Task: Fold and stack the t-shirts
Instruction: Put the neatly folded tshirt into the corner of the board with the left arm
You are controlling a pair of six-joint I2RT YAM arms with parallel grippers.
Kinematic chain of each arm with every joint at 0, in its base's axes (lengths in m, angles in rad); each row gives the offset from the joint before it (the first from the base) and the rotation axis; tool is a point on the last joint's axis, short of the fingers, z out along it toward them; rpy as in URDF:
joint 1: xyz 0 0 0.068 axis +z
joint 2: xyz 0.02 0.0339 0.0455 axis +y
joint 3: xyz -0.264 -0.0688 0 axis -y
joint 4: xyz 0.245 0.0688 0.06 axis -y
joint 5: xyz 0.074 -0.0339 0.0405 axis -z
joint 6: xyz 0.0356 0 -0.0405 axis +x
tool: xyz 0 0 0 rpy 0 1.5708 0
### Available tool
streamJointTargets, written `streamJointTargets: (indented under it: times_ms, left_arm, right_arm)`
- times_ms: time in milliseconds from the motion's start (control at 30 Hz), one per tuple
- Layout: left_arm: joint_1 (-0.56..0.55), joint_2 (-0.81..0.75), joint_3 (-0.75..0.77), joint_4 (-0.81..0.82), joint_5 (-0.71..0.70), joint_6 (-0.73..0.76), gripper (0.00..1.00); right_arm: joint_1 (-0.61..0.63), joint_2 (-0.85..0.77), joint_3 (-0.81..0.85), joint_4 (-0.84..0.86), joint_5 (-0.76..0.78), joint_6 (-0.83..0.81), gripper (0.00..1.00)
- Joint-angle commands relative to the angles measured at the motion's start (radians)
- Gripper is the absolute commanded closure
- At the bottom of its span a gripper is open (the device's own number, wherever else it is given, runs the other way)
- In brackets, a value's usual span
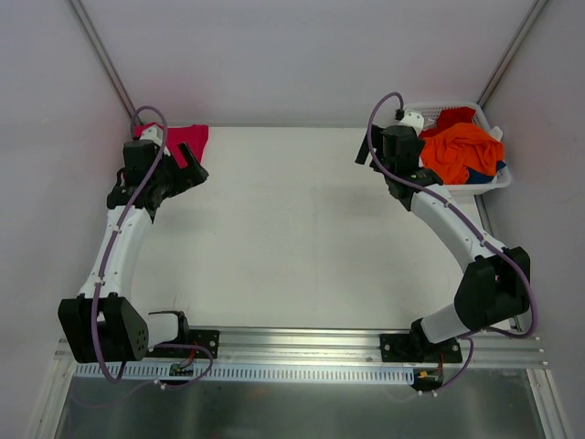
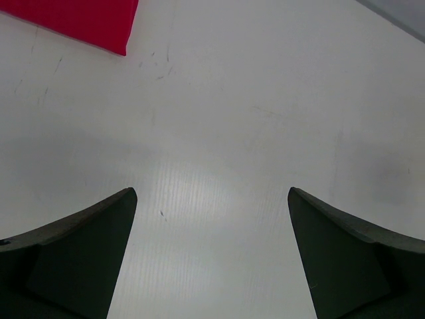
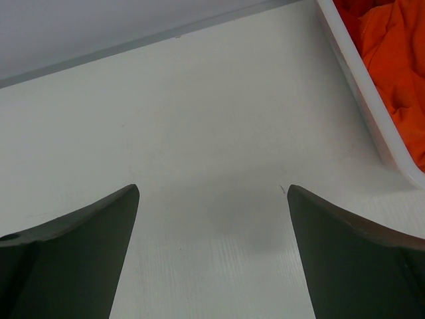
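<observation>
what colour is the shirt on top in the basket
Orange; the orange t-shirt shows best in the top external view.

White table (image 1: 292,229), matte and faintly scuffed, bounded by grey walls on three sides. At the far left corner, a magenta-pink t-shirt (image 1: 187,142) lying flat on the surface, its straight edge and corner showing at the top left of the left wrist view (image 2: 86,20). At the far right corner, a white plastic basket (image 1: 484,187) resting on the table and heaped with an orange t-shirt (image 1: 462,151) plus bits of red and blue cloth.
</observation>
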State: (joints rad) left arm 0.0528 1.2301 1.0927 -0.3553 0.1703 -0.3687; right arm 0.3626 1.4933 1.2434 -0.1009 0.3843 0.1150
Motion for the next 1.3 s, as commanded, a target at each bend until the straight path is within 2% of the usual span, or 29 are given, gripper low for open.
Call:
streamJointTargets:
  times_ms: [0, 233, 367, 467, 600, 733, 767, 833, 967, 1267]
  left_arm:
    - [-0.005, -0.032, 0.009, 0.01, -0.047, -0.077, 0.01]
    - [-0.005, 0.032, 0.021, 0.006, -0.009, -0.004, 0.01]
    - [0.008, 0.042, 0.059, 0.006, -0.083, 0.017, 0.01]
    - [0.054, 0.08, 0.113, 0.007, -0.02, 0.016, 0.01]
    - [0.064, 0.17, 0.185, 0.01, 0.07, -0.002, 0.01]
    - [0.062, 0.18, 0.156, 0.062, 0.169, -0.073, 0.01]
    - [0.062, 0.174, 0.144, 0.09, 0.173, -0.072, 0.01]
    - [0.062, 0.152, 0.121, 0.091, 0.146, -0.064, 0.01]
    - [0.062, 0.124, 0.107, 0.092, 0.135, -0.032, 0.01]
    - [0.061, 0.112, 0.085, 0.092, 0.156, -0.022, 0.01]
  right_arm:
    - [0.007, -0.031, 0.024, 0.053, -0.016, 0.0, 0.0]
    - [0.015, -0.01, 0.045, 0.032, -0.103, 0.034, 0.0]
    - [0.053, 0.027, 0.074, 0.053, -0.325, 0.0, 0.01]
    - [0.104, 0.093, 0.149, 0.034, -0.447, -0.043, 0.0]
    - [0.148, 0.195, 0.281, 0.029, -0.461, -0.042, 0.02]
    - [0.138, 0.289, 0.415, 0.029, -0.476, 0.057, 0.1]
    - [0.133, 0.304, 0.436, 0.033, -0.479, 0.072, 0.15]
    - [0.127, 0.306, 0.439, 0.041, -0.473, 0.081, 0.16]
    - [0.119, 0.286, 0.438, -0.011, -0.464, 0.026, 0.01]
    - [0.107, 0.182, 0.32, -0.071, -0.429, -0.043, 0.0]
